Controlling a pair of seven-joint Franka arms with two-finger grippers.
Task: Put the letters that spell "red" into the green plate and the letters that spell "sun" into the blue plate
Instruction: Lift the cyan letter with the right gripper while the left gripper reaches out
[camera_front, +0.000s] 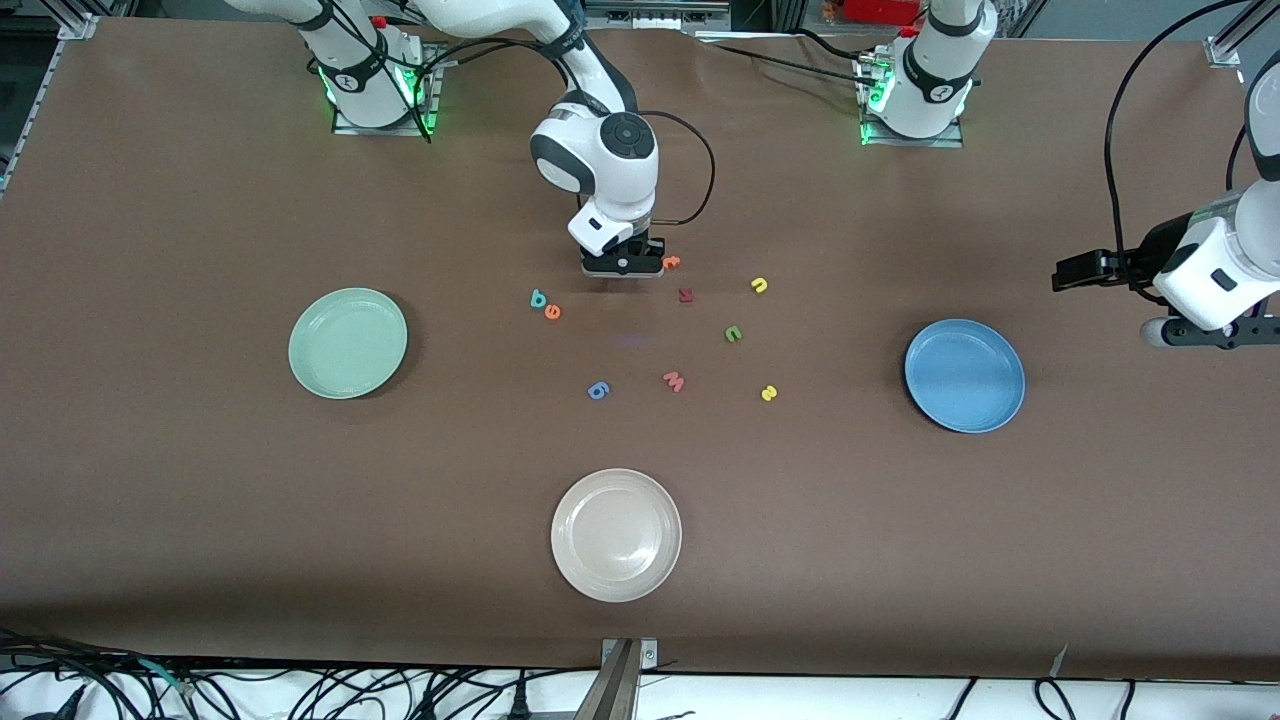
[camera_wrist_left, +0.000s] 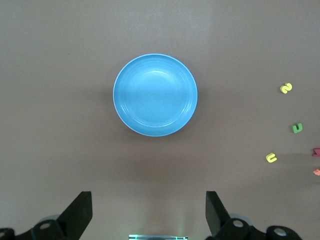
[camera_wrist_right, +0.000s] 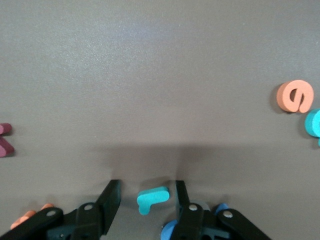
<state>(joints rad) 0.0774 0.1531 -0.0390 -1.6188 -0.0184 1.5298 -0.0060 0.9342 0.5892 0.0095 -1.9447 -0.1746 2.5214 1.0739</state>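
Note:
My right gripper (camera_front: 622, 266) is low over the table's middle, open, with its fingers on either side of the teal "r" (camera_wrist_right: 152, 198), which lies flat with a gap on each side. The hand hides the "r" in the front view. The teal "d" (camera_front: 538, 298) and orange "e" (camera_front: 553, 312) lie together toward the green plate (camera_front: 348, 343). Yellow "n" (camera_front: 759, 285), green "u" (camera_front: 733, 333) and yellow "s" (camera_front: 768, 393) lie toward the blue plate (camera_front: 964, 375). My left gripper (camera_wrist_left: 149, 200) waits open and empty over bare table past the blue plate, at the left arm's end.
A cream-white plate (camera_front: 616, 535) sits nearest the front camera. A blue letter and pink "w" (camera_front: 674, 381) lie between it and the right gripper. An orange letter (camera_front: 671, 262) and a dark red letter (camera_front: 686, 295) lie beside that gripper.

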